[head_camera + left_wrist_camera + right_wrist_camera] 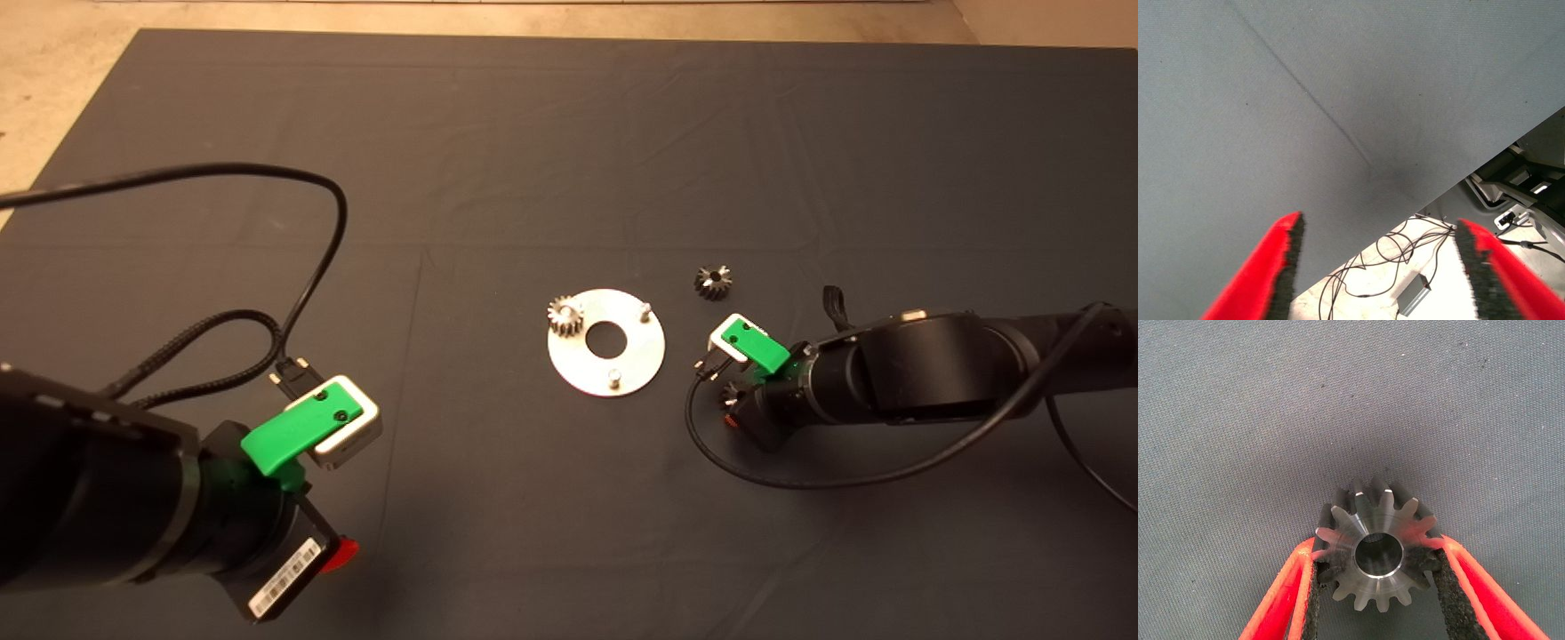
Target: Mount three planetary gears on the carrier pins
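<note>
A shiny round disc [606,356] lies mid-mat with the carrier pins on it. One planetary gear [565,315] sits on its left pin. The other two pins [646,309] [613,377] stand bare. A second gear [713,282] lies loose on the mat, up and right of the disc. Just right of the disc, low over the mat, my right gripper [733,404] [1375,545] is shut on a third gear [735,390] [1377,547], with a black pad pressing each side of its teeth. My left gripper [342,553] [1379,225] hangs open at the lower left, holding nothing.
Black cables [293,302] loop over the mat above the left arm, and another cable [800,480] curls below the right arm. The left wrist view shows the mat's edge with a floor, wires [1405,250] and equipment beyond it.
</note>
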You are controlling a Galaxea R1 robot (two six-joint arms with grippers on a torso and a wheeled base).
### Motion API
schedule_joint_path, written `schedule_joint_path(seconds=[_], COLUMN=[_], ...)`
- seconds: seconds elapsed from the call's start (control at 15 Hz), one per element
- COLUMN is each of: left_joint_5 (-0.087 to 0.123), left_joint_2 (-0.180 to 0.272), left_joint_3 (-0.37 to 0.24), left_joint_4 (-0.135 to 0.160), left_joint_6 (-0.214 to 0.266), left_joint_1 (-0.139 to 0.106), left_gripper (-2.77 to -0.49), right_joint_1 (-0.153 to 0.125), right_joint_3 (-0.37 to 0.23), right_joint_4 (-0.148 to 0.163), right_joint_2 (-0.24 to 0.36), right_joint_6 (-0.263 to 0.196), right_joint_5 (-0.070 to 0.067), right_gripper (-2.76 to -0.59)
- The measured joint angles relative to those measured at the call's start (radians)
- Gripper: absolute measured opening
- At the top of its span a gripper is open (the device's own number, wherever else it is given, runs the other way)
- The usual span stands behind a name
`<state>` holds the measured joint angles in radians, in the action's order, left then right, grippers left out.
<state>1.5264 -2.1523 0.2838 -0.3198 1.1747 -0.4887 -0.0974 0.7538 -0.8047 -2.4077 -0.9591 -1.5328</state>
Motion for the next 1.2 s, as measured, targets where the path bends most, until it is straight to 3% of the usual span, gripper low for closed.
schedule_joint_path(seconds=[0.13,0.33,0.67,0.93,1.2], left_joint_5=[0.0,0.0,0.0,0.0,0.0], left_joint_2=[0.0,0.0,0.0,0.0,0.0], left_joint_3=[0.0,0.0,0.0,0.0,0.0], left_joint_4=[0.0,0.0,0.0,0.0,0.0], left_joint_6=[0.0,0.0,0.0,0.0,0.0], left_joint_1=[0.0,0.0,0.0,0.0,0.0], left_gripper=[-1.53,-1.36,-1.25,-1.23,-0.91], right_joint_1=[0.0,-0.009,-0.031,-0.069,-0.096], right_joint_3=[0.0,0.001,0.001,0.003,0.019], right_joint_4=[0.0,0.0,0.0,0.0,0.0], right_joint_2=[-0.011,-0.041,-0.088,-0.129,-0.196], right_joint_6=[-0.001,-0.012,-0.038,-0.047,-0.061], right_joint_5=[-0.009,-0.001,-0.002,-0.002,-0.001], right_gripper=[-2.3,-2.33,-2.33,-2.33,-2.34])
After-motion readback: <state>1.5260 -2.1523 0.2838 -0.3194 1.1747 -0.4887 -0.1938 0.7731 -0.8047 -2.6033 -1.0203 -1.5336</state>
